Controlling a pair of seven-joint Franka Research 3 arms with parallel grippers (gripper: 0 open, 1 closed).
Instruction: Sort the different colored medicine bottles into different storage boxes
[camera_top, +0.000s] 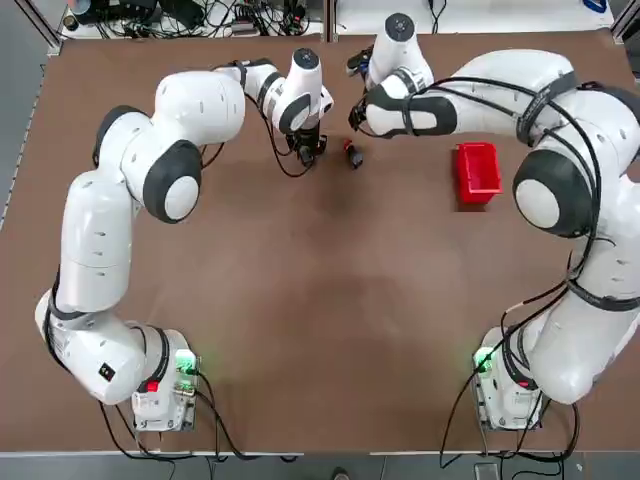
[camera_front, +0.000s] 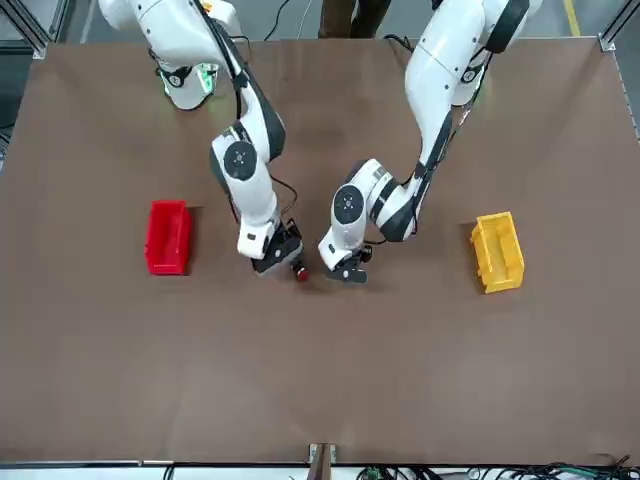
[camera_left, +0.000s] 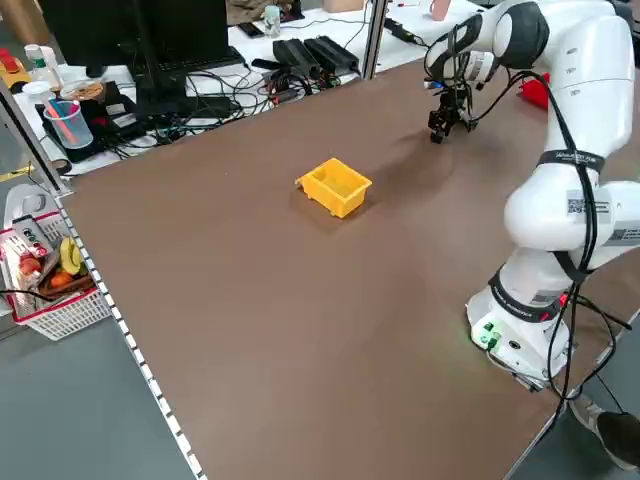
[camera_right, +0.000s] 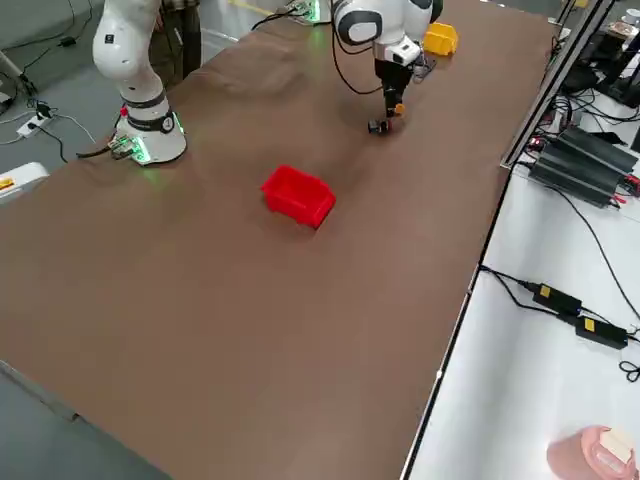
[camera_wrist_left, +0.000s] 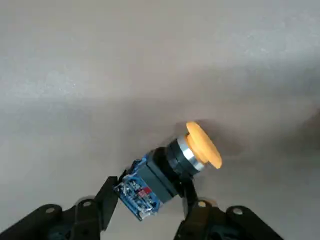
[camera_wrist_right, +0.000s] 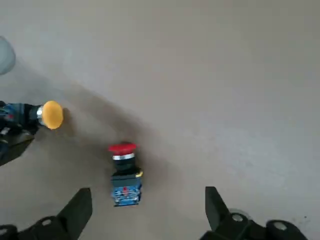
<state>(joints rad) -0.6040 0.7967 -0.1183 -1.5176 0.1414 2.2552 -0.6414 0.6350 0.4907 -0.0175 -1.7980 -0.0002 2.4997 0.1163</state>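
**Desk:** Brown table (camera_top: 330, 330) looks mostly bare to you?

**Operator:** Yes, from my seat it is one wide brown top with very little on it. Along its far edge runs a white bench (camera_left: 200, 70) strewn with cables, power bricks (camera_left: 310, 52), a cup of pens (camera_left: 64, 120) and a wire basket (camera_left: 50, 290) of odds and ends. Someone's shoe (camera_left: 615, 432) shows at the corner of the left side view.

**Desk:** How far along am I to call it?

**Operator:** I judge it barely begun. Both boxes are empty: the red box (camera_top: 476, 172) sits off to my right arm's side, the yellow box (camera_front: 497, 251) well off to the left arm's side. Neither bottle is in a box.

**Desk:** And the arms?

**Operator:** Both reach to the far middle of the table, close together. The left gripper (camera_wrist_left: 150, 205) is clenched on the yellow-capped bottle (camera_wrist_left: 172, 167), gripping its dark body, cap pointing away from the fingers, low at the table. The right gripper (camera_wrist_right: 145, 205) hangs with its jaws spread wide and empty over the red-capped bottle (camera_wrist_right: 123, 172), which lies on the table between the two hands, touched by nothing.

**Desk:** What is left?

**Operator:** By my reckoning, everything: carry yellow to the yellow box, then grasp red and take it to the red box.
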